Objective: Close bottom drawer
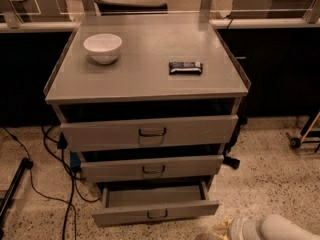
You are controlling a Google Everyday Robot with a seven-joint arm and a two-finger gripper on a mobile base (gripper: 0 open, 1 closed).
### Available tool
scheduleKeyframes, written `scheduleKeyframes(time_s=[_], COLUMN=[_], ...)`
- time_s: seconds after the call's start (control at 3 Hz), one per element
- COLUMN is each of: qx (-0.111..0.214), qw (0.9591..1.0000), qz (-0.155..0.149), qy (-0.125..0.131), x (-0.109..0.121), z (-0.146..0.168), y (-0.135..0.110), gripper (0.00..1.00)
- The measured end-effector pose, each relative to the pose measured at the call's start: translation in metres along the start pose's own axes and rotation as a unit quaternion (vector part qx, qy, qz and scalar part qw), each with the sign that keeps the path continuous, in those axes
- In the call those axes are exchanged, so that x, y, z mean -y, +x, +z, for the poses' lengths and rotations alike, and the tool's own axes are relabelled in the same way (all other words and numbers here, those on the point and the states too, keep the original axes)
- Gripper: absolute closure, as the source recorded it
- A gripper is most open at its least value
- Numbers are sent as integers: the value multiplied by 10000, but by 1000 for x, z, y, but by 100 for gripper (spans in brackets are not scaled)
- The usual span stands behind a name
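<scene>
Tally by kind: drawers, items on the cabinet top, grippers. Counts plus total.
Drawers: 3 (top drawer, middle drawer, bottom drawer, which is open)
Bowls: 1 (white bowl)
Bars: 1 (dark wrapped bar)
Grippers: 1 (gripper, at the bottom edge, right of the bottom drawer's front)
Total: 6

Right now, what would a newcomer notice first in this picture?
The grey metal cabinet fills the middle with all three drawers ajar, and its narrow bottom drawer, with a small wire pull, sticks out furthest. On top sit a white round bowl at left and a dark wrapped bar at right. The robot's pale tool shows at the lower right edge, just below that drawer's right front corner.
</scene>
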State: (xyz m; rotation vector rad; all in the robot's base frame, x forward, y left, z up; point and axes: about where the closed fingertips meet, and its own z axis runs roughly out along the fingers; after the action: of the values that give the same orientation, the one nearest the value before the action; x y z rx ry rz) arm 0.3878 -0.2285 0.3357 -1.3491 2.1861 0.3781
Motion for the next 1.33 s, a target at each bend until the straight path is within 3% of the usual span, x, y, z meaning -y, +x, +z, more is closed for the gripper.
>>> scheduleKeyframes(time_s=[0.33, 0.67, 1.33], qx=[-109, -107, 340], qw=[9998, 9987, 9989], qz=[-122, -442, -275], qy=[103, 229, 181], x=[-1, 13, 40], z=[4, 54, 147], y=[7, 29, 66], gripper=[100, 100, 100])
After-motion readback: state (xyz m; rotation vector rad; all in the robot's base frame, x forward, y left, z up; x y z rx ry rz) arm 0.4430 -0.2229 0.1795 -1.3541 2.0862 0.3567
